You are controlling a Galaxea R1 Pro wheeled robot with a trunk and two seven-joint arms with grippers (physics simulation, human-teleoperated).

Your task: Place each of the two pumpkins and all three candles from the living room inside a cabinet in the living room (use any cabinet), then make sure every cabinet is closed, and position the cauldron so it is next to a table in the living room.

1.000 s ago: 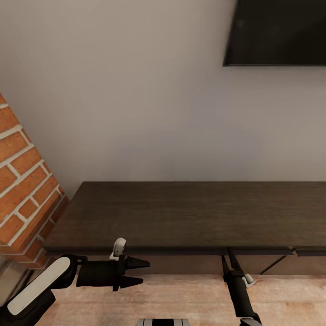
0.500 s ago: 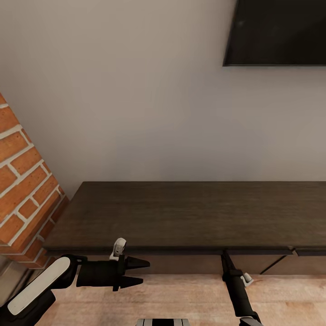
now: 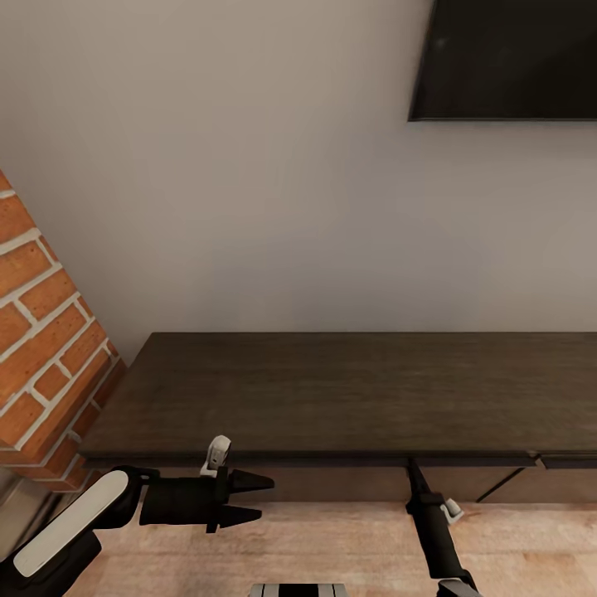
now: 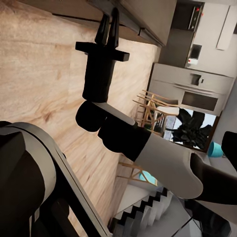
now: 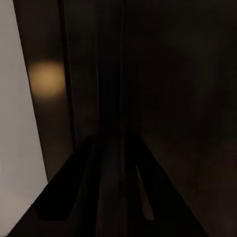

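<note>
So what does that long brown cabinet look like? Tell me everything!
The cabinet is long and low, dark brown with wood grain on its flat top. It stands against the pale wall, with one end beside the brick column. Nothing sits on top. At the front edge, toward the right, a door looks slightly ajar. The right hand has its fingertips at that front edge; whether they touch is hard to tell. The wooden floor lies in front.

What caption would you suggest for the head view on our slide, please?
Right gripper at the front edge of the long dark cabinet; left gripper beside it.
</note>
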